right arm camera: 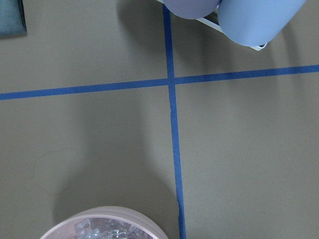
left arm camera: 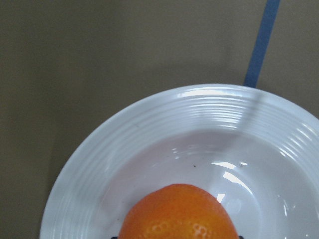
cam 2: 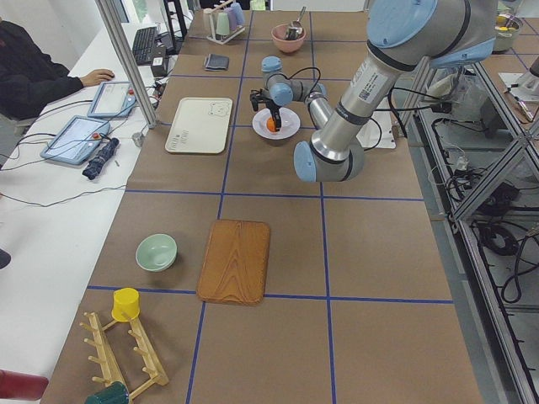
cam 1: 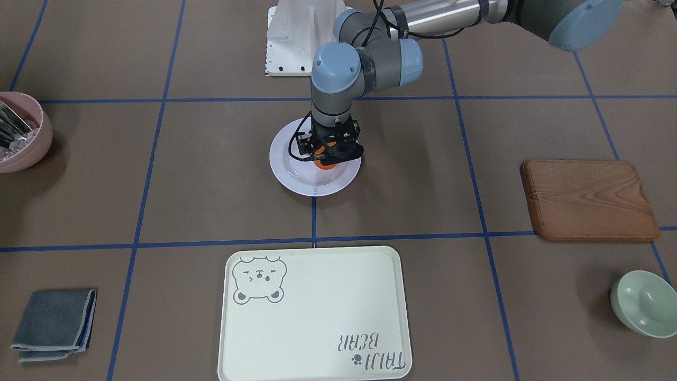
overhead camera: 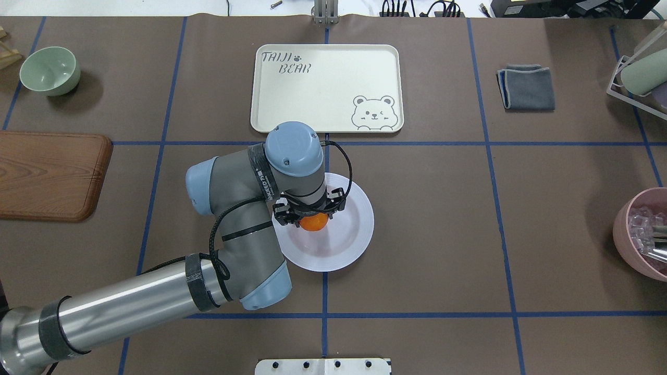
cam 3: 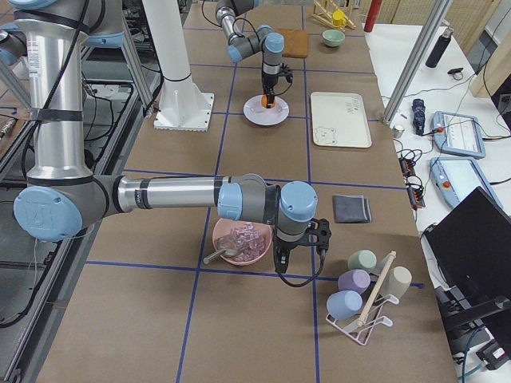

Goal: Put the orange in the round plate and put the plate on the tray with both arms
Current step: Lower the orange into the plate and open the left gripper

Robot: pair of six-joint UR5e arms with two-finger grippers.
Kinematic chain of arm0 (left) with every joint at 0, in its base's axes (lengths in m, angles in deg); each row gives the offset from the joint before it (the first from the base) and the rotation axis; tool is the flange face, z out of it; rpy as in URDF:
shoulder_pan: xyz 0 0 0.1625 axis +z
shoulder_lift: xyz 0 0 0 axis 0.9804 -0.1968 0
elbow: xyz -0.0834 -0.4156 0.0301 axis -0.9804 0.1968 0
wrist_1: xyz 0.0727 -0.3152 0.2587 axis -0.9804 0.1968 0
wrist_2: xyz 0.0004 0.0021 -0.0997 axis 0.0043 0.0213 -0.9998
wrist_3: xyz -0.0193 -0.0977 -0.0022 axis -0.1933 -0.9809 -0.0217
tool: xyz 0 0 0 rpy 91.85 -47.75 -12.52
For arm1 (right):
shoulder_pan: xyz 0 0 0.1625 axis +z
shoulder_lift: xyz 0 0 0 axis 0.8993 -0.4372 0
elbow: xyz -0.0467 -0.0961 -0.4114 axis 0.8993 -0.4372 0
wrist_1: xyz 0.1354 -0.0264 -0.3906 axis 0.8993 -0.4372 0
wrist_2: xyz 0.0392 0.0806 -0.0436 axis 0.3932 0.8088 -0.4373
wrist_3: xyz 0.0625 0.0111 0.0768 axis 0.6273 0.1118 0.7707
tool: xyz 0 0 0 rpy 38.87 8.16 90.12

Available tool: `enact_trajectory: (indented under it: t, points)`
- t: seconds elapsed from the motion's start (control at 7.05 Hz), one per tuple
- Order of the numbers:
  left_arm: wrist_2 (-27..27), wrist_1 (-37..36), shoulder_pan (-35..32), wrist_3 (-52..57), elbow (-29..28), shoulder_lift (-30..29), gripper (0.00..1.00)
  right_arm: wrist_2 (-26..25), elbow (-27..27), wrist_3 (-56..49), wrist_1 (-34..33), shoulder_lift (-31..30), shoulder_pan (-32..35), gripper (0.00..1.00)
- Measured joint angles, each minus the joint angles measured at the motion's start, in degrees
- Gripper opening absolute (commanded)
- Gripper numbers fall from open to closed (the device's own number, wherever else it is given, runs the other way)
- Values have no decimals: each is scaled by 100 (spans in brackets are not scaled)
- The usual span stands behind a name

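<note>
The orange (overhead camera: 313, 222) sits between the fingers of my left gripper (overhead camera: 307, 213), which is shut on it just over the sunken centre of the round plate (overhead camera: 349, 229). The front-facing view shows the same: orange (cam 1: 323, 162) under the left gripper (cam 1: 328, 153), white plate (cam 1: 296, 177) below. In the left wrist view the orange (left arm camera: 179, 214) sits at the bottom edge, inside the plate's ridged rim (left arm camera: 149, 124). The cream bear tray (overhead camera: 323, 78) lies beyond the plate. My right gripper (cam 3: 299, 259) hangs beside the pink bowl, far from the plate; it is open.
A pink bowl (overhead camera: 641, 234) with clear pieces stands at the table's right. A wooden board (overhead camera: 49, 174) and a pale-green bowl (overhead camera: 50, 70) lie on the left. A folded grey cloth (overhead camera: 526, 87) is right of the tray. A cup rack (cam 3: 367, 295) stands near the right arm.
</note>
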Motion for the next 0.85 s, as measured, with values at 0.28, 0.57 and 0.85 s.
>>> enact_trajectory:
  t: [0.28, 0.57, 0.85]
  points:
    - [8, 81, 12, -8, -16, -7, 99, 0, -4, -2, 1, 2, 0, 100]
    - [-5, 75, 14, 17, 197, 31, 99, 2, -7, -8, -4, 7, 3, 100]
    - [0, 31, -54, 84, 498, 108, 99, 10, 44, 18, -9, 26, 1, 100]
